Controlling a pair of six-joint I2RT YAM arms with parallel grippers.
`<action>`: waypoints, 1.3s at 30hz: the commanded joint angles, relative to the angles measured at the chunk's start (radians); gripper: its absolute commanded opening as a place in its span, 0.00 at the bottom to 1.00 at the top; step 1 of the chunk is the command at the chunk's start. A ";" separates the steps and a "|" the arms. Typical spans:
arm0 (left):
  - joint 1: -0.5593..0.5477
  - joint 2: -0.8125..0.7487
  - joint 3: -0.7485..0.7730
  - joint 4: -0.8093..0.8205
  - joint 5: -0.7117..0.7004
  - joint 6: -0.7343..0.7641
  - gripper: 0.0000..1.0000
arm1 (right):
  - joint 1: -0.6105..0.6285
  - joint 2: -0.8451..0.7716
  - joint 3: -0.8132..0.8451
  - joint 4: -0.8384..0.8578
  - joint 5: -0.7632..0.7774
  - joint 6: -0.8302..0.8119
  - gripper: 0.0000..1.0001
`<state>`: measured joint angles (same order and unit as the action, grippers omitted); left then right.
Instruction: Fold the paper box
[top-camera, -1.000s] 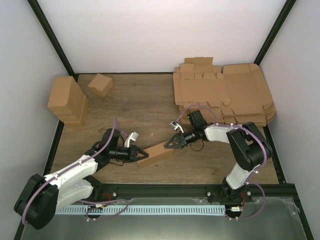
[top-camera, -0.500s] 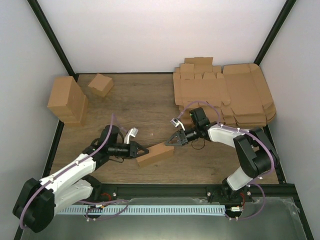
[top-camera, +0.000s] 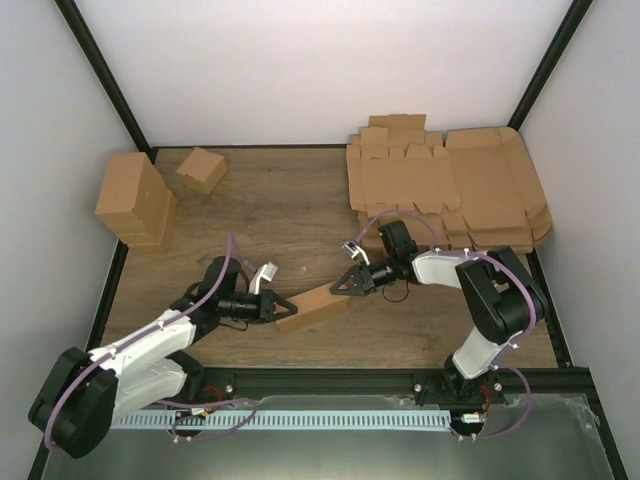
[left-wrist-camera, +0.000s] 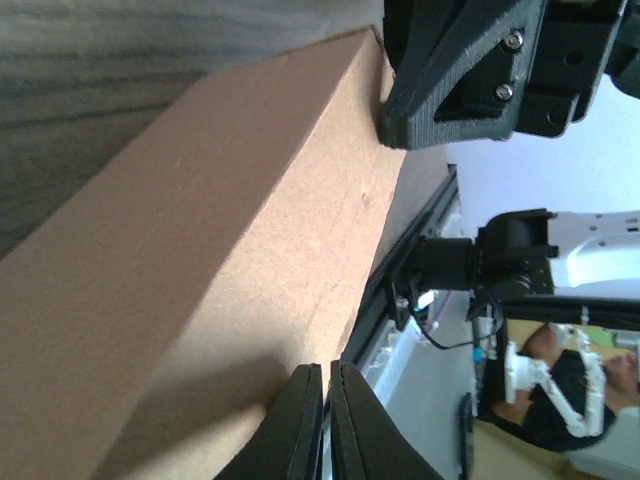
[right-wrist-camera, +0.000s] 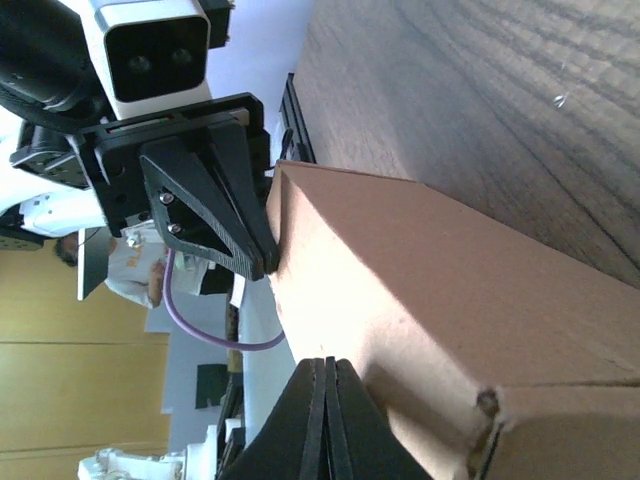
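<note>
paper box (top-camera: 312, 306), cardboard sheets (top-camera: 460, 185) on wooden table (top-camera: 290, 205)

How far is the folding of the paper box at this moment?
Done: the paper box forms a closed carton. In hand: the shut left gripper and the shut right gripper sit against its two ends. Left: a corner seam near the right one looks slightly open; then letting go.

We're looking into a robotics lab cell here: two arms (top-camera: 150, 340) (top-camera: 480, 290) are sitting bolted to a wood-grain table (top-camera: 300, 210), white walls (top-camera: 300, 70) and black posts (top-camera: 100, 80) are boxing it in, and flat cardboard sheets (top-camera: 480, 185) are lying stacked at the far right. Beyond the cell, a person (left-wrist-camera: 535, 425) is showing beside another white arm (left-wrist-camera: 550, 385), with yellow panelling (right-wrist-camera: 70, 350) running behind.
</note>
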<state>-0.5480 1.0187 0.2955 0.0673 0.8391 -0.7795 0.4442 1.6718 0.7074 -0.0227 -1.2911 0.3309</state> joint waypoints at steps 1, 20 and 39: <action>0.002 -0.039 0.126 -0.285 -0.116 0.158 0.06 | -0.009 -0.083 0.020 -0.063 0.125 -0.007 0.01; -0.084 0.042 0.299 -0.554 -0.197 0.293 0.04 | 0.091 -0.279 0.025 -0.238 0.510 0.057 0.01; -0.484 0.049 0.382 -0.468 -0.442 0.026 0.04 | 0.132 -0.653 -0.203 -0.369 0.715 0.215 0.01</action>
<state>-1.0180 1.1217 0.5789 -0.3897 0.4831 -0.7116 0.5713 1.0660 0.5213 -0.3202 -0.6415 0.5064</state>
